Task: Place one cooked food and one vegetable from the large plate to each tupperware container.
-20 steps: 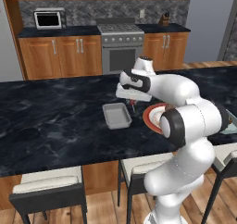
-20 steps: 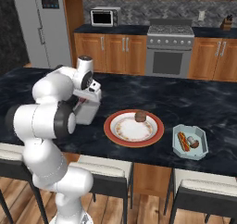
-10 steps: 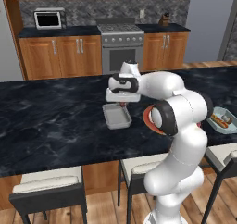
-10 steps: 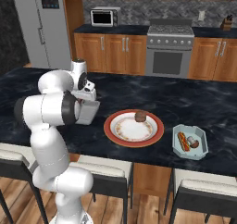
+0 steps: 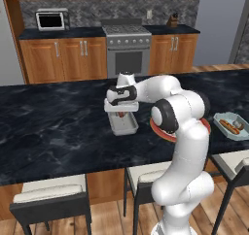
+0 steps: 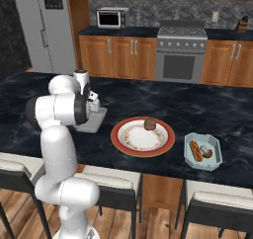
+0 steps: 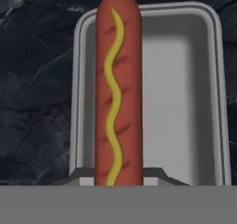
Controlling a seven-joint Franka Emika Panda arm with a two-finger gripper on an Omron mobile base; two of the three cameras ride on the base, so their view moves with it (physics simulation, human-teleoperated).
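Note:
My gripper (image 5: 121,111) is shut on a hot dog (image 7: 118,89) with a wavy mustard line. It hangs just above the grey tupperware container (image 7: 185,79), along that tub's left side in the hand view. The same grey tub (image 5: 125,126) lies on the dark counter under the hand, and its bare floor holds nothing. To its right lies the large plate (image 6: 118,140), red-rimmed, with a brown food piece (image 6: 150,124) at its far edge. The pale blue tupperware container (image 6: 189,156) beyond the plate holds a hot dog and a small pale item.
The black marble island counter (image 5: 58,132) stretches wide to the left of the grey tub. Stools stand along its near edge. Wooden cabinets, a stove and a microwave line the back wall, far from the arm.
The arm has swung left from near the plate and come down over the grey tub, carrying the hot dog with it. The jaws stayed shut.

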